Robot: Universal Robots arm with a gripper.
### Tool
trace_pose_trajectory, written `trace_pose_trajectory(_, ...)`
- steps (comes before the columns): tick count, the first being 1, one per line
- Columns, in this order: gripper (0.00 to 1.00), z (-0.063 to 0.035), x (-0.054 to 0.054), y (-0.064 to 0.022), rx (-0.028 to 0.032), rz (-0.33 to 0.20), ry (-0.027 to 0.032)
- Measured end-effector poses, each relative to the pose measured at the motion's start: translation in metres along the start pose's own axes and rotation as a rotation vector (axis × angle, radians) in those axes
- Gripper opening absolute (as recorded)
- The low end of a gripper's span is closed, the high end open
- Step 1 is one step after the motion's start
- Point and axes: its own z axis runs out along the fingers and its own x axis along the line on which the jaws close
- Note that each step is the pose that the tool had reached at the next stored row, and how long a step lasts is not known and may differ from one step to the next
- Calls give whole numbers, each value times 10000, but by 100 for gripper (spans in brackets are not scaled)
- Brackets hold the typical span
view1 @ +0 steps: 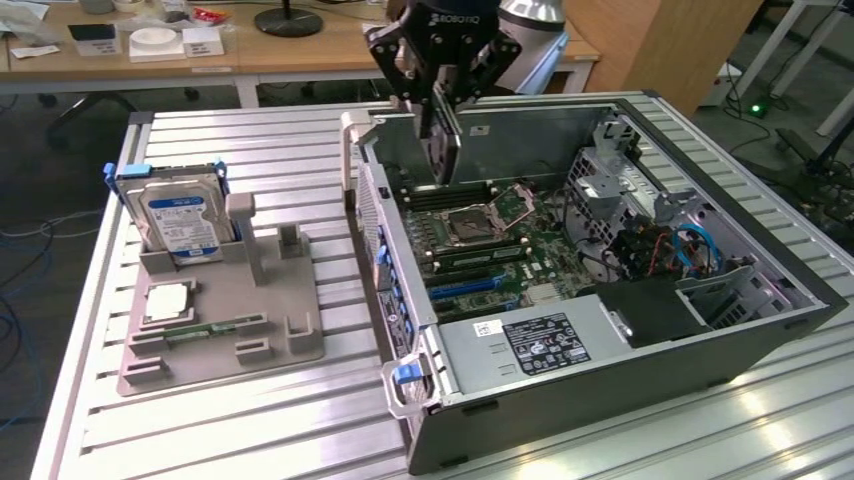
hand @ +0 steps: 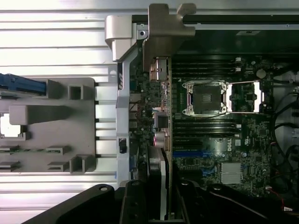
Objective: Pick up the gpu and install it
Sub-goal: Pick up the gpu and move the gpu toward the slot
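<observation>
Pickup done: fingers are clamping the gpu upright at upper centre, hovering over the open case's motherboard; seating not yet done.

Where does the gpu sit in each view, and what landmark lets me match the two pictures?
Exterior view: the gpu hangs upright in the pincer, above the far end of the open case.
Wrist view: the gpu is seen edge-on, running from the pincer out to its silver bracket, alongside the CPU socket.
Shared landmark: the CPU socket, just beside the card in both.
</observation>
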Motion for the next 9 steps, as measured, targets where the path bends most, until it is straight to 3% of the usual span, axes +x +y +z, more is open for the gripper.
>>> trace_pose_trajectory(9, 28, 8, -296, 9, -1, -7, -1)
